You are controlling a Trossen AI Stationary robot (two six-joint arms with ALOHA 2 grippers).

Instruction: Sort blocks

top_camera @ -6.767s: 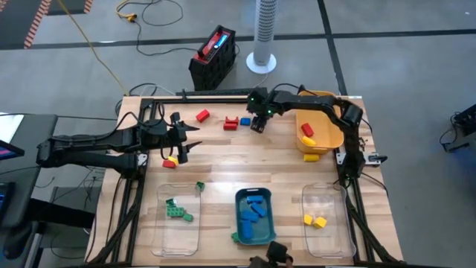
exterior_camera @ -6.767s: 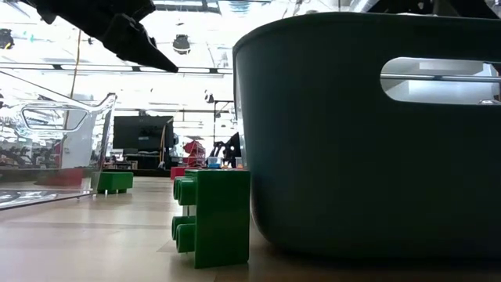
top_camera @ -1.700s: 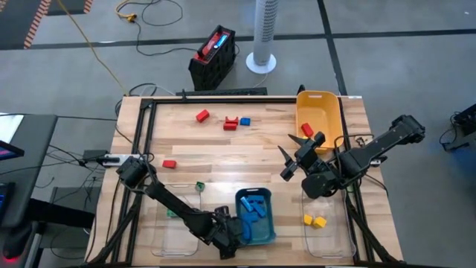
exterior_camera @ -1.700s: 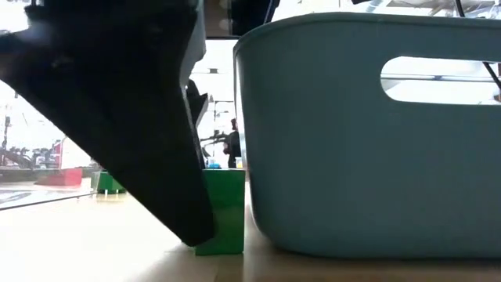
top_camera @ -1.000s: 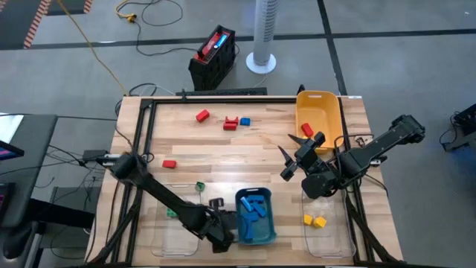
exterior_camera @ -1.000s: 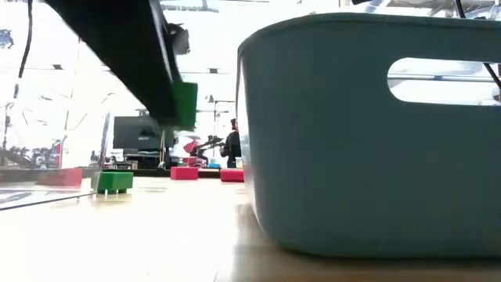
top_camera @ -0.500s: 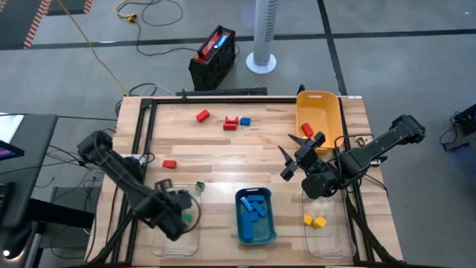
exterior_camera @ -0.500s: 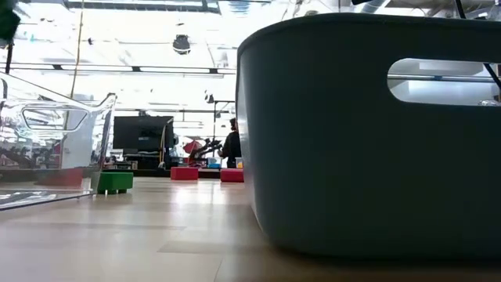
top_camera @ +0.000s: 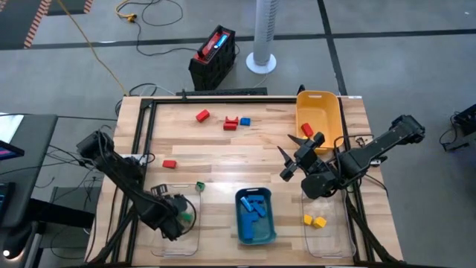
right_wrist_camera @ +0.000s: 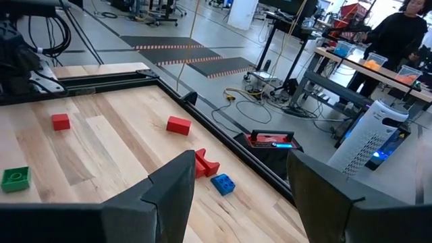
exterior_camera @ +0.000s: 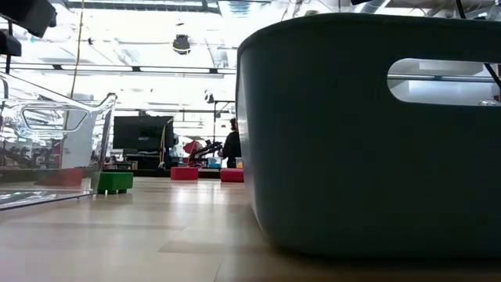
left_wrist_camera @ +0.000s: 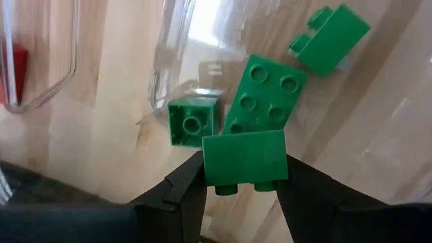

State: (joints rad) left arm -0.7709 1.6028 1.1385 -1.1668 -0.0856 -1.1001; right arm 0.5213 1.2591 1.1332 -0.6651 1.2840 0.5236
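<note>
One green block sits pinched between the left end effector's fingers, hanging over the clear bin that is the left-hand neighbour of the teal bin. Three more green blocks already lie in that clear bin right under it. Risk, my guess: the grip is only on the block's lower edge, so it may tip as it's let go, bounce off the green ones below and hop the low bin wall onto the surface. Far from the teal bin, near the surface's back edge, red blocks and one blue block are unsorted; a stray green block lies just outside the clear bin and one red block beyond it. Right end effector waits with jaws apart, holding nothing, between the teal bin and the yellow bin. No readable writing, labels or brands anywhere.
</note>
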